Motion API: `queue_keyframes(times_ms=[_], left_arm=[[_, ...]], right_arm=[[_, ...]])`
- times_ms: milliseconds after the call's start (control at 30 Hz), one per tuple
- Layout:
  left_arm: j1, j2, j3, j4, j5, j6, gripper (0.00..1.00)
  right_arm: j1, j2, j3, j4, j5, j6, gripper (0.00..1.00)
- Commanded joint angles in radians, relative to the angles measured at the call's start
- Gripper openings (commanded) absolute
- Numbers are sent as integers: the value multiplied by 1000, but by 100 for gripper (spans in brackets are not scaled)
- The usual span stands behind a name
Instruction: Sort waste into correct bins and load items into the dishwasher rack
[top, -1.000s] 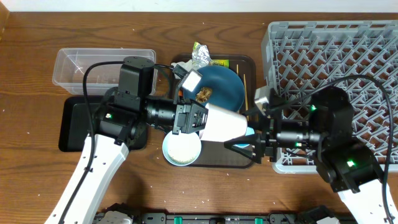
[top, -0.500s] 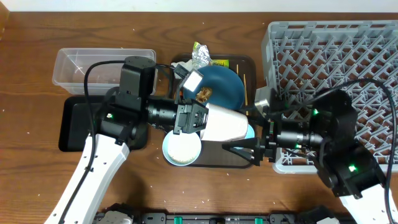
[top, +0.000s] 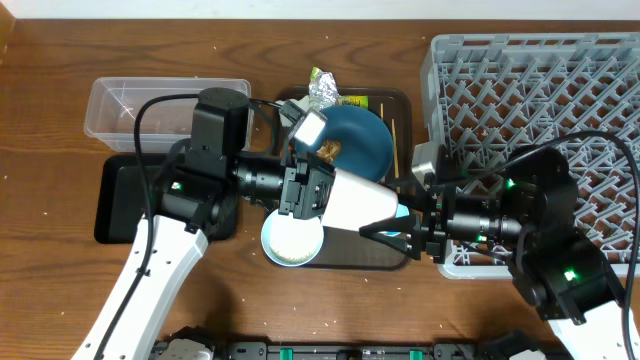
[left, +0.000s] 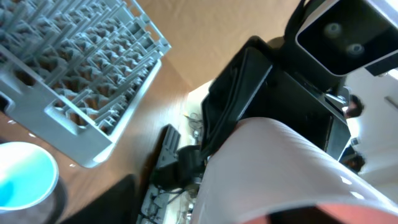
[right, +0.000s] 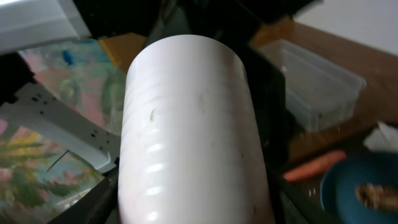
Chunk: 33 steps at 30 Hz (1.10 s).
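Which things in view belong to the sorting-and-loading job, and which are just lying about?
Part of the job: white cup, white bowl, dark blue dish, crumpled foil, white napkin, yellow-green wrapper, food lump, carrot stick, wooden sticks, clear tub, black tray, dishwasher rack.

Just lying about: brown serving tray, wooden table.

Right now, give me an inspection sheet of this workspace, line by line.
surface: wooden table, dark brown.
job's things: white cup in the air between the arms; blue dish with brown lump; foil; white bowl; rack; clear tub; black tray.
clutter: brown serving tray under the blue dish.
tools: left tool and right tool at opposite ends of the cup; grip cannot be told.
cables: black cable loops over the left arm; another crosses the rack.
surroundings: a colourful patterned surface and a pale wall beyond the table.
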Motion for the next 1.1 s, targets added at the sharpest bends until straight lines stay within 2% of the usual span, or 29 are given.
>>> queue_keyframes(times_ms=[0,300,533,833,1067], left_arm=[[45,2,14,4,-44,5,82],[206,2,14,3,-43,-55,84],[224,2,14,-1,-40,-62,84],[224,2,14,-38,-40,-62,84],[224,2,11,-54,-40,-62,84]], right_arm=[[-28,-54,16,-68,189,5,48],[-219,-155,16,-362,808,220,52],[-478,-117,16,-496,1073,333,53],[-806,19,16,-468,1116,428,54],[-1012,192,16,-407,1018,463,54]])
